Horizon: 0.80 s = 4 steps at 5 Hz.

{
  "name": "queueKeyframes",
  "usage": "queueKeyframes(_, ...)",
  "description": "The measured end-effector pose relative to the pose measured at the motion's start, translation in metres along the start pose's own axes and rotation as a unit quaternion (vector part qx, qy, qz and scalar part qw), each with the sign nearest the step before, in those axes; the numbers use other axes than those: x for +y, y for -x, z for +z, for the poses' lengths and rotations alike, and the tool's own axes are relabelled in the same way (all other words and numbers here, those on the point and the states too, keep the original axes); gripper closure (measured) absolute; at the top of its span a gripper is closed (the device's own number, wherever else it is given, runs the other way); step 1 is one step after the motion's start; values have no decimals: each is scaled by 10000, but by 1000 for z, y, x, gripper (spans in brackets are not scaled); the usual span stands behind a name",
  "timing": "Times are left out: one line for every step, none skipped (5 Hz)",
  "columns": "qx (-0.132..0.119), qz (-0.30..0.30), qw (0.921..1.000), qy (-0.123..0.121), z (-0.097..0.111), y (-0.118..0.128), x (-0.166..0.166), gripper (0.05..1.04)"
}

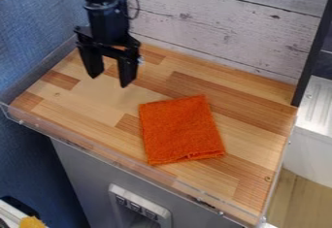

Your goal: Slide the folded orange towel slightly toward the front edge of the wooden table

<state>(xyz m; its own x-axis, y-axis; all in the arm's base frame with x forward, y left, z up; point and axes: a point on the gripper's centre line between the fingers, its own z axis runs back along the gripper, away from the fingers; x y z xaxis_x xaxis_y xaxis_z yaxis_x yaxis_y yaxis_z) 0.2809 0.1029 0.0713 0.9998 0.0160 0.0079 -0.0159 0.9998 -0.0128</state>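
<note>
The gripper (109,80) hangs at the upper left of the frame, over the bench (81,105), its two fingers spread well apart with nothing between them. The cloth (180,131), orange and roughly rectangular, lies flat just below and right of the frame's middle, apart from the gripper and nearest to it. A clear rim (97,143) runs along the bench's lower edge. Whitewashed boards (214,25) stand behind, across the top, and a blue wall (36,33) fills the upper left.
</note>
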Motion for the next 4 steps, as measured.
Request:
queueKeyframes(-38,-26,10000,-1,7,2,18,86)
queueKeyframes(-82,-36,10000,-23,15,2,31,85)
queueKeyframes(-73,-104,9999,-27,22,1,36,87)
queueKeyframes(-51,-137,9999,-55,31,0,43,85)
